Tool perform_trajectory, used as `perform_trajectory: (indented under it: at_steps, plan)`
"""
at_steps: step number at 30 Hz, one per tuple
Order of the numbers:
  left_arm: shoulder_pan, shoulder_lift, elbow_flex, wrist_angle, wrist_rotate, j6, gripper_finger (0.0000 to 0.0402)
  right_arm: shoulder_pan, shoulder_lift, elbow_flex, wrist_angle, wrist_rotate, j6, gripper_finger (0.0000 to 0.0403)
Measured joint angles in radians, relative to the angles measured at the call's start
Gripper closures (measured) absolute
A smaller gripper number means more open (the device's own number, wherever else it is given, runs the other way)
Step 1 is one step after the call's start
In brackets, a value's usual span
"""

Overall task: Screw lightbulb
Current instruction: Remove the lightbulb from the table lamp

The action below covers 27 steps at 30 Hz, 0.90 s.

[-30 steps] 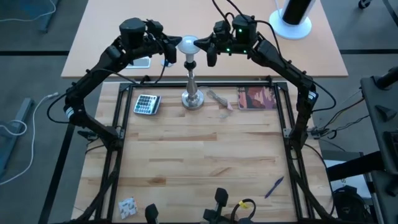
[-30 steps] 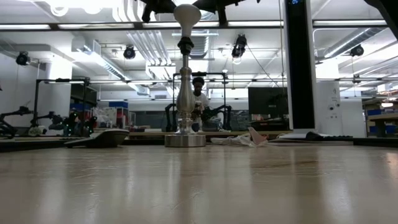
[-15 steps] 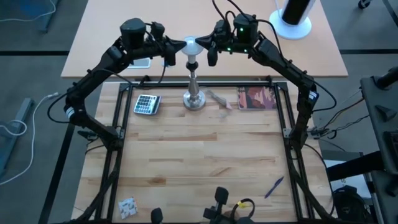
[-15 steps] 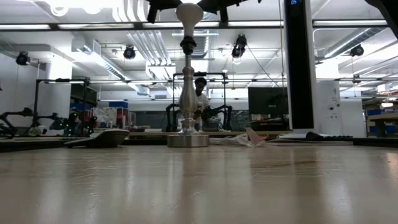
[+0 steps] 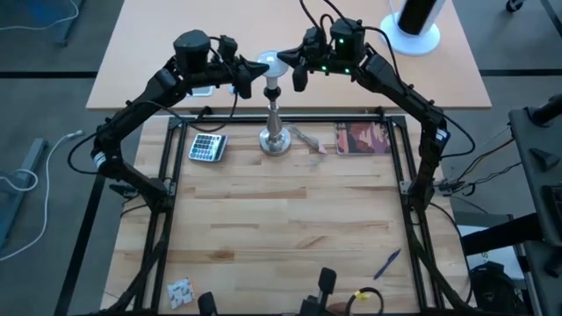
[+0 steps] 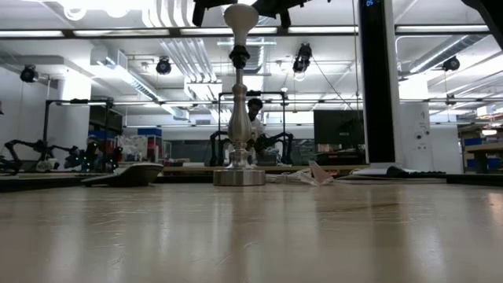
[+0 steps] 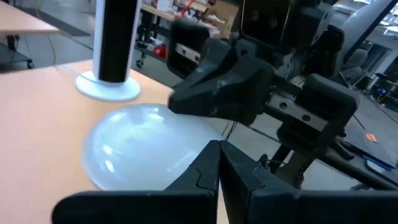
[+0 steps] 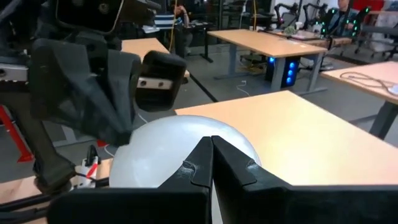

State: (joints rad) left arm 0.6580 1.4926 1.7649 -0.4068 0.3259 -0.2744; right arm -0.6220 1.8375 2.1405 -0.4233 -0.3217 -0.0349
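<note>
The lightbulb (image 5: 269, 63) sat on top of the tall silver stand (image 5: 275, 118), at the far end of the wooden bench (image 5: 281, 228). The left tool (image 5: 248, 74) was right beside the bulb on one side, and the right tool (image 5: 297, 74) was right beside it on the other side, so the bulb was between the two tools. Both tools had their fingers pressed together, with no gap between them. In the left wrist view the left tool's closed fingers (image 7: 211, 168) pointed at the round white bulb (image 7: 134, 143) just in front of them, with the right tool (image 7: 217, 93) on the far side of the bulb. In the right wrist view the right tool's closed fingers (image 8: 208, 165) pointed at the bulb (image 8: 168, 146) too, and the left tool (image 8: 118, 87) was just behind it. It was hard to tell if the closed tips touched the glass. Neither tool was wrapped around the bulb. Below the left tool, beside the foot of the stand, lay a calculator (image 5: 207, 146). Below the right tool lay a reddish book (image 5: 362, 138), with a scrap of crumpled paper (image 5: 309, 139) between it and the stand. A white cylinder on a round base (image 5: 413, 25) stood beyond the right tool on the tan table (image 5: 158, 53). In the low view a person (image 6: 253, 130) sat far behind the stand (image 6: 239, 118).
</note>
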Motion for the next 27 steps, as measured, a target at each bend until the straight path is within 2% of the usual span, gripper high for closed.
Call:
perform_trajectory:
  at_steps: [8, 20, 27]
  plan:
    - [0.006, -0.009, 0.0, 0.031, -0.12, 0.052, 0.0401, -0.006, -0.009, 0.007, -0.01, -0.007, 0.068, 0.0403]
    - [0.035, -0.007, -0.032, 0.024, -0.16, 0.119, 0.0401, -0.003, -0.015, 0.007, -0.015, -0.035, 0.088, 0.0403]
    - [0.04, -0.013, -0.082, 0.043, -0.145, 0.116, 0.0401, -0.003, 0.008, -0.007, -0.019, -0.052, 0.113, 0.0403]
